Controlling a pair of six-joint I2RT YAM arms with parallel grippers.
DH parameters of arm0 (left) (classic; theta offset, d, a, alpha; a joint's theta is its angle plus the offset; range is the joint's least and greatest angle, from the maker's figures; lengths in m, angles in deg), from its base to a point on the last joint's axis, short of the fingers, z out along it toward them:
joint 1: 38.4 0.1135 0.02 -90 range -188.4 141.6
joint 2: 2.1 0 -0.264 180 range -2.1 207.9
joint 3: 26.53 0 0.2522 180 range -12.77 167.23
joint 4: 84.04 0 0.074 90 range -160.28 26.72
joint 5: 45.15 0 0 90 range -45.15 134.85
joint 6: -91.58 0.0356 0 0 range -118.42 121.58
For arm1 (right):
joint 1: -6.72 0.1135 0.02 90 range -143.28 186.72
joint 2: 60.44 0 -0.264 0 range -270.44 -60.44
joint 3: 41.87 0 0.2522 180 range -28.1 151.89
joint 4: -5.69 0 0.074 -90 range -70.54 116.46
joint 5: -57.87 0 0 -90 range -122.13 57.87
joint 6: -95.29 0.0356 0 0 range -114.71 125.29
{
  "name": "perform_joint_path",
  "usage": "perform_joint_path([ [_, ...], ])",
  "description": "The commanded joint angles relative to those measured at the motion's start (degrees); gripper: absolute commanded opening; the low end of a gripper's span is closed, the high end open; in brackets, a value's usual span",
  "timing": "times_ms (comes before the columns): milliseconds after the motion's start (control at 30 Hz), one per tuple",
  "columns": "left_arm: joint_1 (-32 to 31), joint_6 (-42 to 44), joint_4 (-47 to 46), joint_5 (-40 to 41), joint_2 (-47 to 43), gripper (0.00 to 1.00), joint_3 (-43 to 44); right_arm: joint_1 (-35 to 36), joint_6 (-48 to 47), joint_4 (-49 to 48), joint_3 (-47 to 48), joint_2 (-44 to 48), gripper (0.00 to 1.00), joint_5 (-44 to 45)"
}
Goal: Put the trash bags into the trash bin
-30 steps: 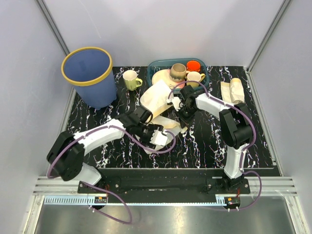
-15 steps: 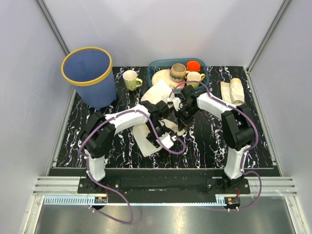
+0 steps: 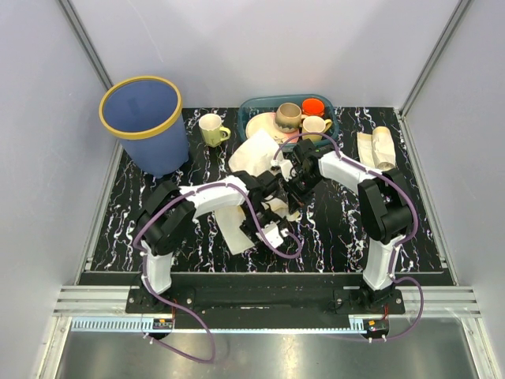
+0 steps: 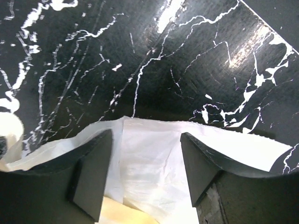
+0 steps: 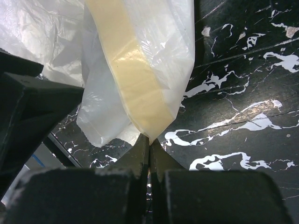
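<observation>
Left end effector (image 4: pixel 145 161): jaws wide apart, straddling a fold of the large trash bag (image 3: pixel 251 151), with film between the fingers (image 4: pixel 93 172) but no clamp on it. Right end effector (image 5: pixel 149 142): jaws pinched fully together on the bag's lower edge, at the tip of its yellowish band. The bag is mid-bench (image 3: pixel 331 229), partly lifted between the two arms and partly draped on the surface. The trash bin (image 3: pixel 162 146) is upright at the far left corner, well apart from the bag. The small bag bundle (image 3: pixel 376 147) lies at the far right of the bench, untouched.
</observation>
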Motion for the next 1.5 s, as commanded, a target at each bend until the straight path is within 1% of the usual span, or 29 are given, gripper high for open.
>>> perform_joint_path([
  [0, -0.3, 4.1, 2.6, -0.5, 2.2, 0.63, 1.4, -0.6, -0.4, -0.3, -0.2, 2.6, 0.00, -0.9],
  [200, -0.3, 3.8, 2.4, 0.7, 3.8, 0.58, 1.2, -1.6, -0.8, -0.4, -0.8, 2.9, 0.00, -0.4],
  [267, -0.4, 3.7, 2.3, 1.4, 4.5, 0.55, 1.4, -1.7, -0.9, -0.3, -0.9, 3.1, 0.00, -0.6],
  [400, -0.5, 5.3, 3.4, 2.3, 4.3, 0.40, 1.3, -1.7, -1.1, -0.5, -1.0, 2.7, 0.00, 0.4],
  [433, -0.6, 5.3, 3.8, 2.3, 4.0, 0.34, 1.2, -1.8, -1.3, -0.8, -1.4, 2.6, 0.00, 0.9],
  [500, -0.6, 5.4, 5.2, 2.1, 2.6, 0.29, 0.7, -2.2, -1.4, -1.6, -1.8, 2.5, 0.00, 2.7],
  [533, -0.6, 5.5, 5.5, 2.1, 2.2, 0.24, 0.5, -2.5, -1.5, -2.0, -2.1, 2.2, 0.00, 3.2],
  [600, -0.6, 5.2, 6.1, 1.9, 0.7, 0.17, -0.7, -3.3, -1.9, -2.8, -2.5, 2.1, 0.00, 4.7],
  [633, -0.6, 5.0, 6.4, 1.9, 0.1, 0.10, -1.2, -3.7, -2.0, -3.0, -2.8, 2.0, 0.00, 4.9],
  [733, -0.6, 4.6, 6.1, 2.1, -1.8, 0.00, -3.7, -4.5, -2.5, -3.3, -3.5, 2.1, 0.00, 5.0],
  [900, -0.6, 1.1, 4.7, 1.5, -5.4, 0.00, -7.1, -4.6, -2.5, -5.2, -5.4, 2.9, 0.00, 7.5],
  [1033, -0.6, -2.2, 1.0, 2.3, -9.9, 0.00, -11.5, -4.9, -2.4, -6.9, -7.0, 3.6, 0.00, 9.7],
  [1133, -0.7, -1.9, 1.1, 3.2, -12.6, 0.00, -14.4, -5.2, -2.5, -7.9, -7.9, 3.5, 0.00, 11.5],
  [1333, -0.6, -3.9, 2.6, 4.6, -16.2, 0.00, -17.7, -5.8, -3.1, -8.8, -9.0, 4.0, 0.00, 13.0],
  [1433, 0.0, -4.1, 5.0, 5.6, -19.8, 0.00, -20.3, -6.2, -3.3, -9.2, -10.0, 4.5, 0.00, 14.2],
  [1467, 0.2, -4.4, 5.7, 5.9, -22.3, 0.00, -21.6, -6.4, -3.3, -9.2, -10.1, 4.8, 0.00, 14.8],
])
